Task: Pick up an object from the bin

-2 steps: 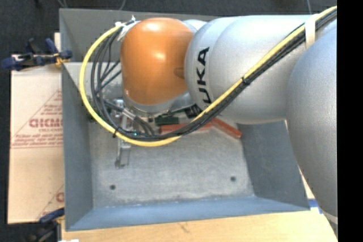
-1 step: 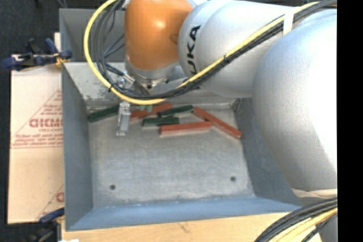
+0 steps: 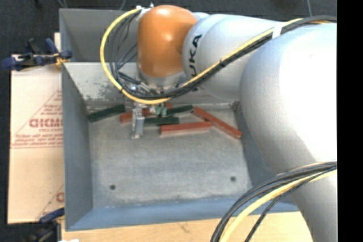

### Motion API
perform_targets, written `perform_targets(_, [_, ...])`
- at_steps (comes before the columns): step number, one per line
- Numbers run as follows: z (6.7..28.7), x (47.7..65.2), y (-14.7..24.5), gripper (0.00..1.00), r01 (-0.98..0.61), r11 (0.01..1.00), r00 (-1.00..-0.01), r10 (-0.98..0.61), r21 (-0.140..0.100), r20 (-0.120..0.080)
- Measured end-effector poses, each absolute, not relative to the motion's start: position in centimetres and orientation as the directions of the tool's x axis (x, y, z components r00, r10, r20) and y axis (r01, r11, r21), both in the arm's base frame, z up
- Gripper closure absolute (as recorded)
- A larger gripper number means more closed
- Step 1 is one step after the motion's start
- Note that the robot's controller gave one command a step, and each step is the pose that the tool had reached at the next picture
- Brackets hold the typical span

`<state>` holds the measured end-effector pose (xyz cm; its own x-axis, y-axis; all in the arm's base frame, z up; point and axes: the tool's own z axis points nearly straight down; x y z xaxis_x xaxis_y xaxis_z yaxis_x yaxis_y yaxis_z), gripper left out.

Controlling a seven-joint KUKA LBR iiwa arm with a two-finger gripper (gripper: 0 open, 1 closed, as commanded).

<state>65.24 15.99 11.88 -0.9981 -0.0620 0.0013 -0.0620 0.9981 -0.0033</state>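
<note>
Robotics lab (KUKA arm [image 3: 227, 48], metal bin [image 3: 170, 173])

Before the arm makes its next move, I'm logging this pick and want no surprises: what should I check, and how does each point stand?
1. Gripper low over the heap of sticks by the far wall: ok.
2. One target singled out: not ok. A short red stick and a dark green stick lie jumbled close beside it.
3. Something already held: cannot tell. The orange cover hides the grasp.
4. Clearance to the far wall: cannot tell from this angle.
5. Long red stick lying flat on the bin floor: ok.
</note>
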Motion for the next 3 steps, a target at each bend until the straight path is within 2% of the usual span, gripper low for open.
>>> perform_targets(1, [7.0, 65.4, 6.7, 0.0, -0.275, 0.961, -0.961, -0.275, -0.003, -0.004])
perform_targets(2, [7.6, 65.6, 7.2, 1.0, -0.275, 0.961, -0.961, -0.275, 0.001, -0.01])
perform_targets(3, [16.0, 56.7, 7.5, 1.0, -0.319, 0.948, -0.948, -0.319, -0.002, -0.006])
